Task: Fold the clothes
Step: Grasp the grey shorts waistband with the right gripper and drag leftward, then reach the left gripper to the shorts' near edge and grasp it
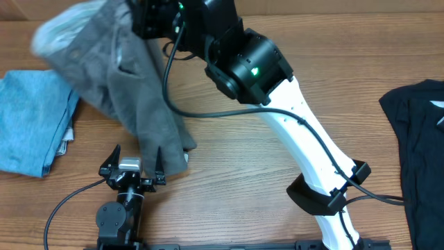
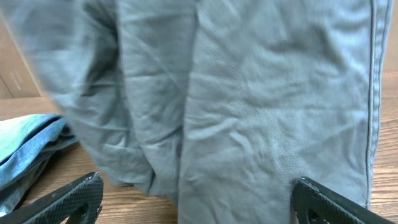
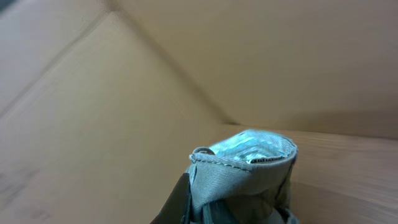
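The grey shorts hang in the air at the back left, lifted by my right gripper, which is shut on a bunched edge of them. In the right wrist view the pinched grey hem with pale lining sits between the fingers. The lower end of the shorts trails to the table by my left gripper. In the left wrist view the shorts fill the frame just ahead of the open, empty left fingers.
A light-blue folded garment lies at the left edge, also in the left wrist view. A black shirt with a white mark lies at the right edge. The right arm crosses the table's middle.
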### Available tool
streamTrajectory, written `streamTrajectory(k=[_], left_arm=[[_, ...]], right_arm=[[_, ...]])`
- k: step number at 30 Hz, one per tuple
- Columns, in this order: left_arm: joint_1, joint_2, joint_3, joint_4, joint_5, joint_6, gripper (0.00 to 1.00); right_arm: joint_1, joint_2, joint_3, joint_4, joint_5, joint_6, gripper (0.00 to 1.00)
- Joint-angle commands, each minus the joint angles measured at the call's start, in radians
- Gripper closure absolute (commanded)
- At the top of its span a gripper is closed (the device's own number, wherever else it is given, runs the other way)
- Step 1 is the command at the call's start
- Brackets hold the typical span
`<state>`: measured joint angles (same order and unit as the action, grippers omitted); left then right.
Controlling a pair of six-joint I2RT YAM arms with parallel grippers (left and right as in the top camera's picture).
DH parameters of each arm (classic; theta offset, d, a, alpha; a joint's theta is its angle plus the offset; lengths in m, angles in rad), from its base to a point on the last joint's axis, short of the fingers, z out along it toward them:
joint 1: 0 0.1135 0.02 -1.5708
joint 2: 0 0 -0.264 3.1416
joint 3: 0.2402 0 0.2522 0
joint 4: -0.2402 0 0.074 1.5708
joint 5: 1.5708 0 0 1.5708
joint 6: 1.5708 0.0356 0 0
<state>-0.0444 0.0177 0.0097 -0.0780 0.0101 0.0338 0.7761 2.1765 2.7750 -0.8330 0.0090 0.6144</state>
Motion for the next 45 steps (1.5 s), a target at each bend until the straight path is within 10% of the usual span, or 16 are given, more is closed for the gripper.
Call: streamTrajectory(k=[1,19,33,35,39,45], left_arm=[[-0.003,-0.006,-0.005,0.001,-0.010,0.019,0.00],[-0.003,-0.006,-0.005,0.001,-0.010,0.019,0.00],[-0.003,-0.006,-0.005,0.036,0.002,0.022,0.00],[-0.004,-0.006,0.024,0.093,0.237,0.000,0.00],[-0.004,0.062,0.286,-0.200,0.232,-0.084,0.00],[-0.004,0.639,0.871,-0.736,0.187,-0.065,0.00]], right_arm=[[-0.066,-0.022,-0.001,-0.056,0.126,0.019,0.96],[-0.291,0.064,-0.008,-0.861,0.312,0.018,0.96],[-0.313,0.064,-0.048,-0.861,0.233,-0.039,0.96],[-0.314,0.064,-0.047,-0.861,0.233,-0.039,0.96],[-0.320,0.064,-0.047,-0.853,0.233,-0.039,0.96],[-0.340,0.064,-0.048,-0.848,0.233,-0.039,0.96]])
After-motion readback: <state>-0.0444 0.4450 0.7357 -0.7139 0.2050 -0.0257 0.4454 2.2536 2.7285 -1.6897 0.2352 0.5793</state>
